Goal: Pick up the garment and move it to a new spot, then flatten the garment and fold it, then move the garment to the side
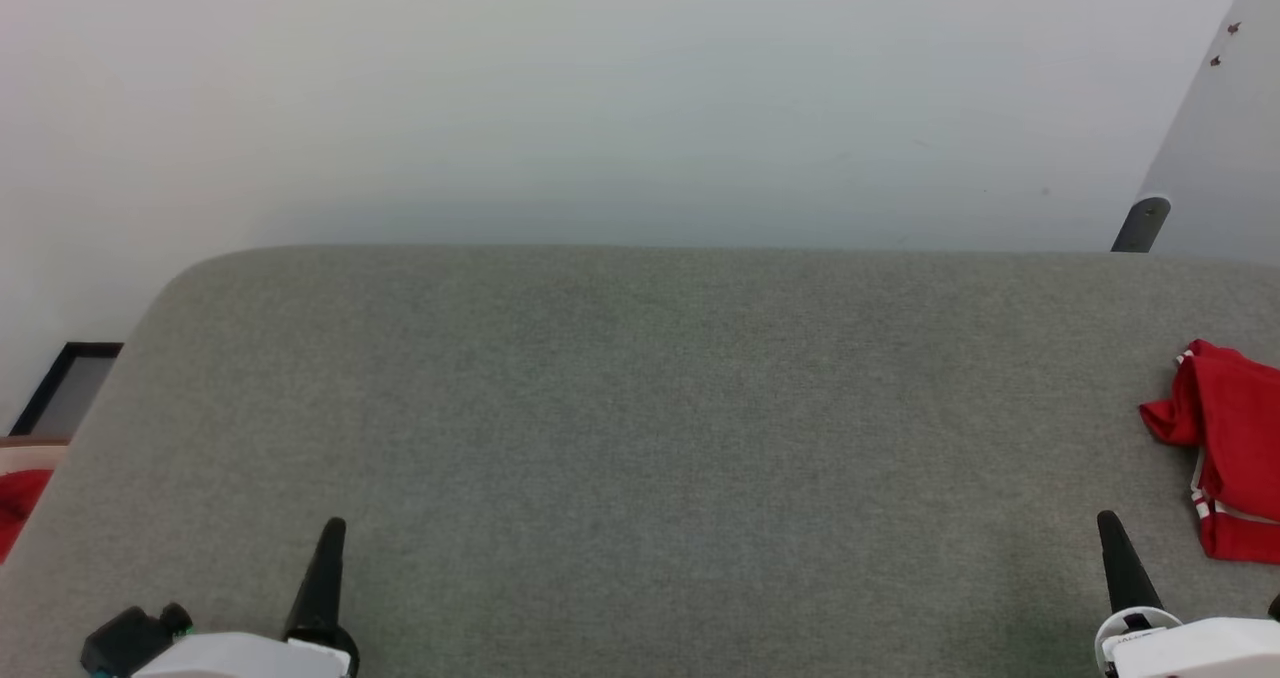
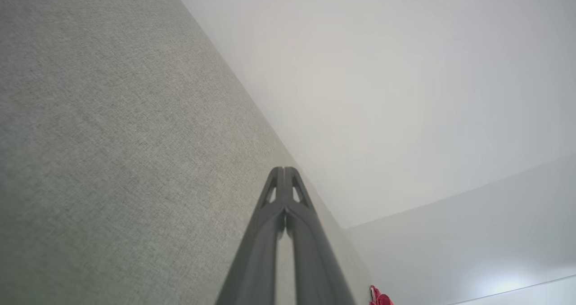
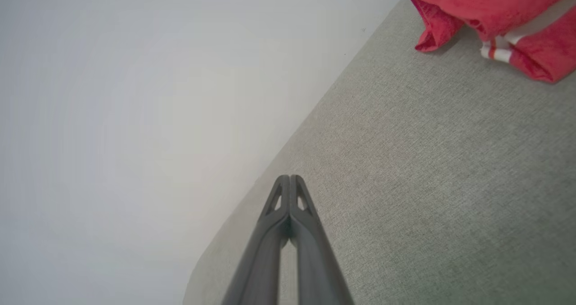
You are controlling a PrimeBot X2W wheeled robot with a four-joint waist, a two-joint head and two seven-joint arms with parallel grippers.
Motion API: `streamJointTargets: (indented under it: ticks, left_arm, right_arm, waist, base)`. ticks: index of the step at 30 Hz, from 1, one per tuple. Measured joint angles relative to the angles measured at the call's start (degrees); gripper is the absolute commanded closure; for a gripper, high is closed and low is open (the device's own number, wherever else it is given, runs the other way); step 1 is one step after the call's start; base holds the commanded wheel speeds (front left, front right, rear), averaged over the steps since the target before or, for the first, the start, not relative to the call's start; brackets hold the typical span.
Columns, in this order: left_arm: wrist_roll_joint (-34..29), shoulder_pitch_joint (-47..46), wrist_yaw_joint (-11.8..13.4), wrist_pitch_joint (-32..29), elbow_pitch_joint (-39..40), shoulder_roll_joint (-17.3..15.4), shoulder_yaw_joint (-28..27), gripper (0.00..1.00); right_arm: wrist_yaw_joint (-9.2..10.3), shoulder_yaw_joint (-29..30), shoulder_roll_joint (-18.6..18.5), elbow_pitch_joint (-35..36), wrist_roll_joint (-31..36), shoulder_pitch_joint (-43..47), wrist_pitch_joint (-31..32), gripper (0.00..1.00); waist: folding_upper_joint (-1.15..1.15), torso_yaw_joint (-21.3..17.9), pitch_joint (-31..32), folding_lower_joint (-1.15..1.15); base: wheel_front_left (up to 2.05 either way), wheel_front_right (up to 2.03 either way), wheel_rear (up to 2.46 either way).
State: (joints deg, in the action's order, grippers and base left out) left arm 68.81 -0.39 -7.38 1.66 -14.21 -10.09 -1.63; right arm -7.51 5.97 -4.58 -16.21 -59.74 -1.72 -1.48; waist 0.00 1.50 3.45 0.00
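The garment (image 1: 1228, 438), red with white-and-red striped trim, lies bunched at the far right edge of the grey fabric surface (image 1: 640, 438), partly cut off by the head view's border. It also fills the top right corner of the right wrist view (image 3: 490, 12), and a sliver of it (image 2: 379, 298) peeks in at the bottom of the left wrist view. My right gripper (image 1: 1108, 523) is shut and empty, a short way to the left of the garment and nearer me. My left gripper (image 1: 335, 528) sits shut and empty at the lower left, fingers (image 2: 284, 172) pressed together.
A pale wall rises behind the surface. A dark metal bracket (image 1: 1142, 223) stands at the back right. Off the surface's left edge are a dark-framed panel (image 1: 65, 388) and a patch of red cloth (image 1: 18, 503) on the floor. The surface's corners are rounded.
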Motion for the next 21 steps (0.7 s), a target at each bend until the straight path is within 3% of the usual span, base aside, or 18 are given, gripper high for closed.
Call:
streamJointTargets:
  ticks: [21]
  left_arm:
    - [8.8,-2.1,0.0,-3.0,0.1,2.7,-1.9,1.0]
  right_arm:
    - [0.01,0.2,0.6,0.8,-12.1,-1.3,3.0,1.0]
  waist:
    - [0.0,-0.5,-1.1,0.0]
  base:
    - [0.0,0.0,0.0]
